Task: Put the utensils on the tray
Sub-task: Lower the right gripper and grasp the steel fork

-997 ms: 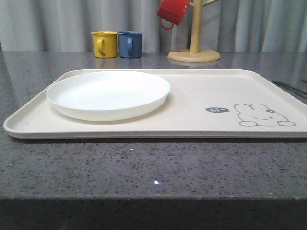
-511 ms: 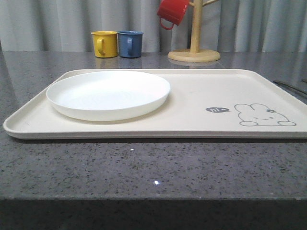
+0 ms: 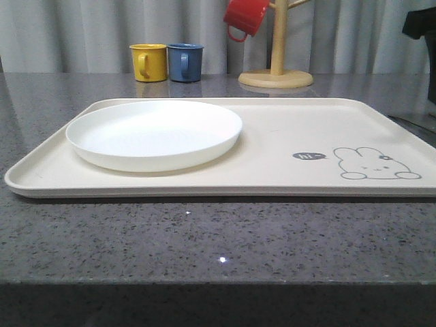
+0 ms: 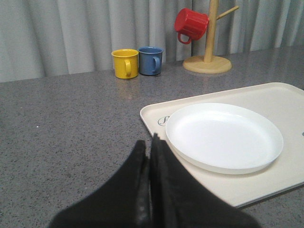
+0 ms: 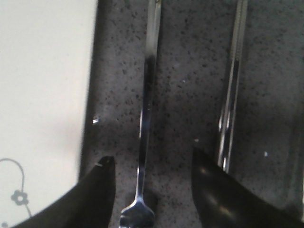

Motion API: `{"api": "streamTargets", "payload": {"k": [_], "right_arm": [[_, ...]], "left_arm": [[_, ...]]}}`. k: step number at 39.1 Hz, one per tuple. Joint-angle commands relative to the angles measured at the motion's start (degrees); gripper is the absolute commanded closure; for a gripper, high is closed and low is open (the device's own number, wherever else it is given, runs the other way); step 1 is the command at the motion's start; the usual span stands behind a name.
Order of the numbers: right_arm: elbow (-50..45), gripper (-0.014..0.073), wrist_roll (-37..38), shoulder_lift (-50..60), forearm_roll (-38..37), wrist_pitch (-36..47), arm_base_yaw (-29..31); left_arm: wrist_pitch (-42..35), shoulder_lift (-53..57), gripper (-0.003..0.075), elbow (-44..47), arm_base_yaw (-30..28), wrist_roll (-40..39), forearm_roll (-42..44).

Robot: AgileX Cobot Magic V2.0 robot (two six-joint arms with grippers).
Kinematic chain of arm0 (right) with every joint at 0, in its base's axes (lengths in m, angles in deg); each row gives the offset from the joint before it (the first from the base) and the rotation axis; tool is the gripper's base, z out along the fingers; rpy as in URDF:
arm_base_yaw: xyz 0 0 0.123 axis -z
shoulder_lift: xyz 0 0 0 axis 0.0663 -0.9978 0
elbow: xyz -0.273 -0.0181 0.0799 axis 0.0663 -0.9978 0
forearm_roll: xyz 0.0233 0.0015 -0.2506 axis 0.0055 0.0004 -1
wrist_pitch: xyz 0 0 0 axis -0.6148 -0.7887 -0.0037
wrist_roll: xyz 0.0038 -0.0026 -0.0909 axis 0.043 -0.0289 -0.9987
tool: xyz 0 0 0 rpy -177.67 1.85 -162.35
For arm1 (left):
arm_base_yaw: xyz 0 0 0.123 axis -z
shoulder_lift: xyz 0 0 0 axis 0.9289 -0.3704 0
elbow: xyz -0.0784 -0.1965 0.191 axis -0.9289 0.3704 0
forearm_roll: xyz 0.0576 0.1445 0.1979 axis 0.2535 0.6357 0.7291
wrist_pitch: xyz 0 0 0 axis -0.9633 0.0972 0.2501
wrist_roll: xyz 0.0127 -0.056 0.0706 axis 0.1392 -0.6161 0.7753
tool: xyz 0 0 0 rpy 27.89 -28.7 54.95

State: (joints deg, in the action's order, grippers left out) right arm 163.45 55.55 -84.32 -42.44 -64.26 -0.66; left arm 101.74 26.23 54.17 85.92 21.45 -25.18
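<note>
The right pincer [image 5: 148,187] is partly open, empty, straddling the fork [image 5: 145,118] lying on the desk [image 5: 190,71] just beside the tray [image 5: 42,80]; chopsticks [image 5: 231,95] are lying alongside. The left pincer [image 4: 148,156] is being kept closed, empty. Judged: the first pickup is being set up; lowering and closing on the handle is being called for.

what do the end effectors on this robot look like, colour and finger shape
Both are black and matte. The left end effector has two long, flat fingers that taper to narrow tips, widening into a dark body at the base. The right end effector has two broader black fingers with blunt, angled tips. No markings, labels or cables are visible on either; a dark part of the arm shows at the front view's right edge.
</note>
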Motion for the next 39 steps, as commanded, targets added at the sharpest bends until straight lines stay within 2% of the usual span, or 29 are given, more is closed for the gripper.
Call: {"api": "streamTargets", "payload": {"k": [1,16,18,26,29,39], "right_arm": [[3.3,0.0202,-1.7,-0.8,0.7,0.4,-0.1],[3.7,0.0221,-1.8,-6.0,1.2,0.8,-0.1],[3.7,0.0265,-1.8,-6.0,1.2,0.6,-0.1],[4.9,0.0595,-1.8,-6.0,1.2,-1.0,-0.1],[5.9,0.0662,-1.8,-6.0,1.1,-2.6,-0.1],[11.6,0.0659,-1.4,-3.3,1.1,-8.4,-0.1]], "left_arm": [[-4.7,-0.6,0.0738,-1.6,0.0,-0.4,-0.6],[-4.7,-0.6,0.0738,-1.6,0.0,-0.4,-0.6],[-4.7,-0.6,0.0738,-1.6,0.0,-0.4,-0.6],[-4.7,-0.6,0.0738,-1.6,0.0,-0.4,-0.6],[-4.7,-0.6,0.0738,-1.6,0.0,-0.4,-0.6],[-4.7,-0.6,0.0738,-1.6,0.0,-0.4,-0.6]]}}
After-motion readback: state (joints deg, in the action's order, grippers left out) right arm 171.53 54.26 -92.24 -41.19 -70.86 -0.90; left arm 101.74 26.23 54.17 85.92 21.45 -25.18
